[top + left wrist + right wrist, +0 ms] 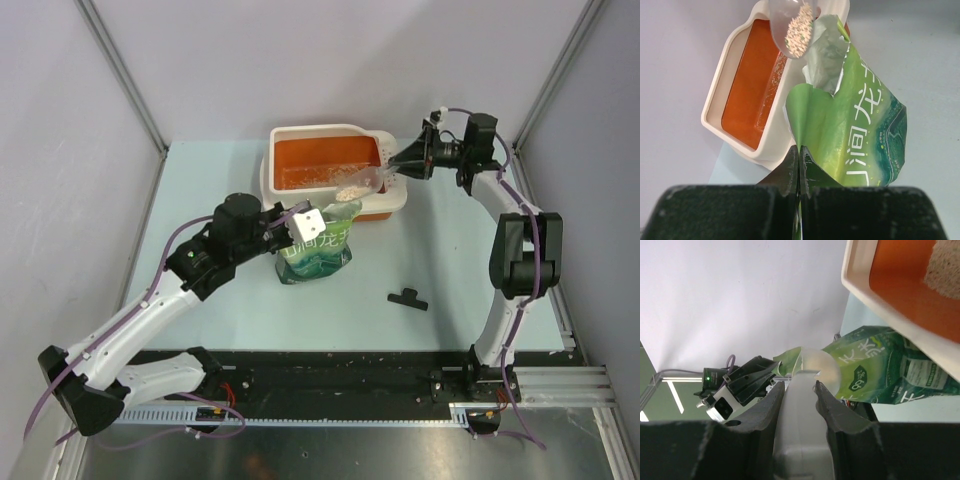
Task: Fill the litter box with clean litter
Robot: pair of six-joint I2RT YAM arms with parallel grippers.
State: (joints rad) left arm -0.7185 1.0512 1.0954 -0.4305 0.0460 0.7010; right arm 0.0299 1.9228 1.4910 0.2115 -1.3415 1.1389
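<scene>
Box (pixel 310 131): far middle of table (pixel 200 180); orange floor.
Litter (pixel 799 31): small heap in scoop (pixel 816 369), above the box's near edge; a patch also on the box floor.
Right gripper (pixel 799 387): clamped on scoop handle.
Pouch (pixel 318 250): green, top open, just beside the box.
Left gripper (pixel 800 155): pinching the pouch's edge.
Clip (pixel 407 298): black, apart on table.

The litter box (pixel 320 160) lies flat at the far middle of the tabletop (pixel 200 300). It is a rectangular tray, orange inside, with a wide cream rim. Its floor is mostly bare. The clean litter (pixel 799 32), pale beige granules, heaps in a clear scoop (pixel 790 20) over the near rim. A small patch lies inside.
</scene>
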